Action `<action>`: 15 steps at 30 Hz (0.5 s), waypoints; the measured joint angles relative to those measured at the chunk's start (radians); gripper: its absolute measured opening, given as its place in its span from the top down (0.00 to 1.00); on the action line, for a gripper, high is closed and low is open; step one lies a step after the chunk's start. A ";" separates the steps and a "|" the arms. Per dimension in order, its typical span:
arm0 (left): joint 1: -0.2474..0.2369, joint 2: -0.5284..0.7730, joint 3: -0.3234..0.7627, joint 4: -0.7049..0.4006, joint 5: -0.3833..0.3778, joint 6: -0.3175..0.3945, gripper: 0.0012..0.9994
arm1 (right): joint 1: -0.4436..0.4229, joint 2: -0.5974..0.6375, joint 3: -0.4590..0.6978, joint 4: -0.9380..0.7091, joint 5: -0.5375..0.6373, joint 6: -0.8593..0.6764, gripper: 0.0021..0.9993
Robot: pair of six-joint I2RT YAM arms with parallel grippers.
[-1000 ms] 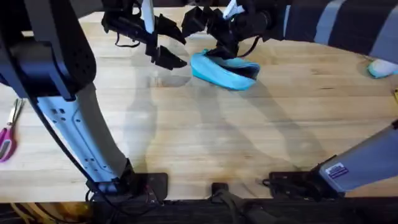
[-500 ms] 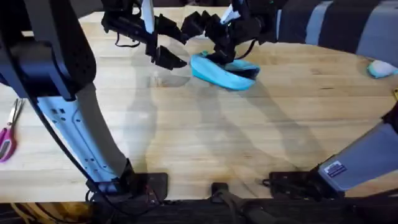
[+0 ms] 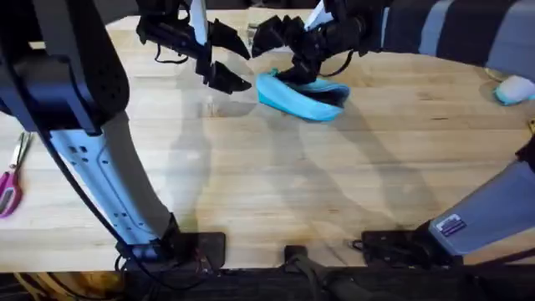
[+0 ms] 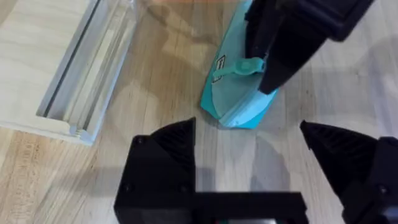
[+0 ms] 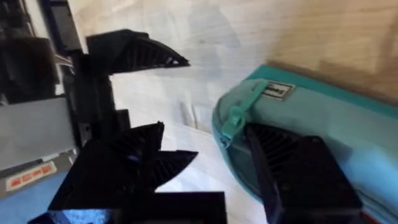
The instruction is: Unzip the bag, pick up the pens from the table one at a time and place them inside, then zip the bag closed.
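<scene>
The turquoise bag lies on the table at the far middle, its zip running along the top. A turquoise zipper pull sits at its left end. My right gripper hangs open over that end; in the right wrist view one finger rests on the bag and the other is just off its end, with the pull between them. My left gripper is open just left of the bag, a small gap away. The pens are out of view.
A clear flat box lies on the table beside the left gripper. Pink-handled scissors rest at the left edge. A pale blue object sits far right. Wide bare wood stretches toward the arms' bases.
The right gripper has shifted and turned a little above the bag's left end. The bag and the left arm have stayed where they were.
</scene>
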 joint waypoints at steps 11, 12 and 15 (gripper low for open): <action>0.000 0.000 0.000 0.000 0.000 0.000 0.01 | 0.000 0.000 0.000 0.016 -0.002 -0.041 0.44; 0.000 0.000 0.000 0.000 0.000 0.000 0.01 | 0.000 0.000 0.000 0.016 0.000 -0.041 0.45; 0.000 0.000 0.000 0.000 0.000 0.000 0.01 | 0.000 0.000 0.000 0.015 0.001 -0.041 0.45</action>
